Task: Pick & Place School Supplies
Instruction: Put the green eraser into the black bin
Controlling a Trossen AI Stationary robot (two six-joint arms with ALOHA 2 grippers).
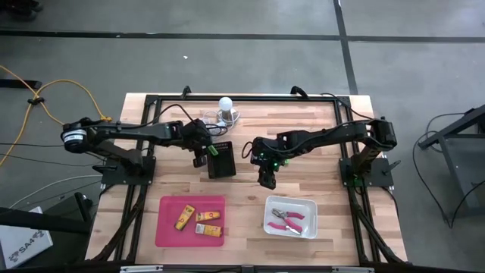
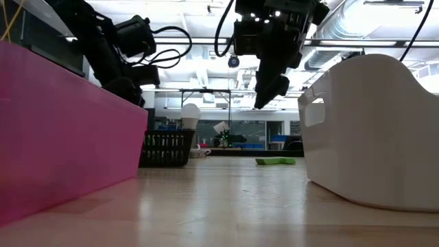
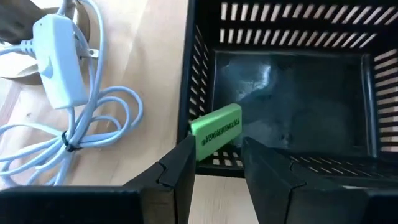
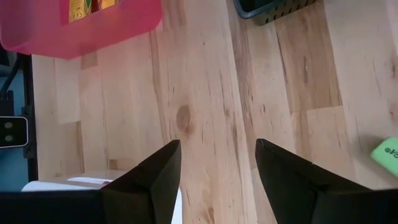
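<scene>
Pink tray point(image 1: 168, 227): lying at the near edge of the surface point(image 1: 250, 189), left of centre, keeping three yellow-orange pieces point(image 1: 198, 221) grouped inside.
White bin point(image 1: 291, 205): sitting just right of that tray near the same edge, holding the pink-handled tool-like scissors point(image 1: 288, 220).
Black ribbed box point(image 1: 220, 158): standing mid-surface toward the far edge, apparently serving as the drop spot for green items.
Left tool point(image 3: 214, 158): reaching in from the left edge, hanging over the box rim, clenched on a green piece point(image 3: 216, 127), seemingly readying it for release inside.
Right tool point(image 4: 217, 165): hovering above bare wood at mid-surface, fingers spread and gripping nothing, arm stretching in from the right edge.
Second green piece point(image 2: 276, 161): lying loose on the wood close to the right tool, likely its next pick.
</scene>
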